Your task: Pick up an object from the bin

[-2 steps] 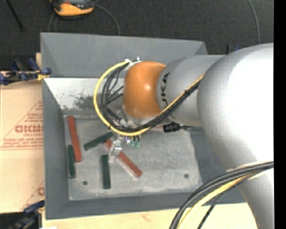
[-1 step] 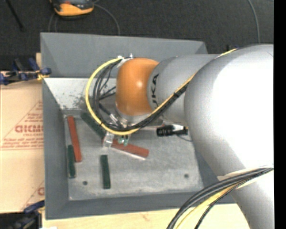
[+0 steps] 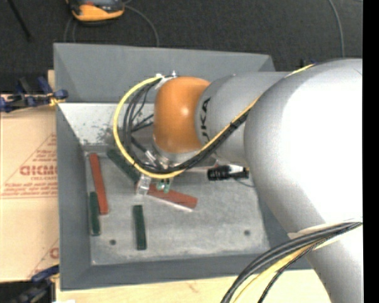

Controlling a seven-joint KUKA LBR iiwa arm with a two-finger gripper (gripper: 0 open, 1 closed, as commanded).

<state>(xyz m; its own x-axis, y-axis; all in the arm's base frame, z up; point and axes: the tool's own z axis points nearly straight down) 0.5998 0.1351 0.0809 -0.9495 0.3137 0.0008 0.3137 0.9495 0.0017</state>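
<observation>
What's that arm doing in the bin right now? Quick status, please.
Gripper down at the middle of the bin, over the left end of a slanted red stick. Dark green stick close beside. Second red stick lies clear, left.

The grey metal bin (image 3: 196, 235) has a dull, scuffed floor, flecked dark toward its back left corner. A red bar (image 3: 174, 198) and a dark green bar (image 3: 139, 227) look like matt plastic. The arm's silver casing (image 3: 303, 144) is smooth and satiny, and its orange cover (image 3: 177, 115) is glossy.
</observation>
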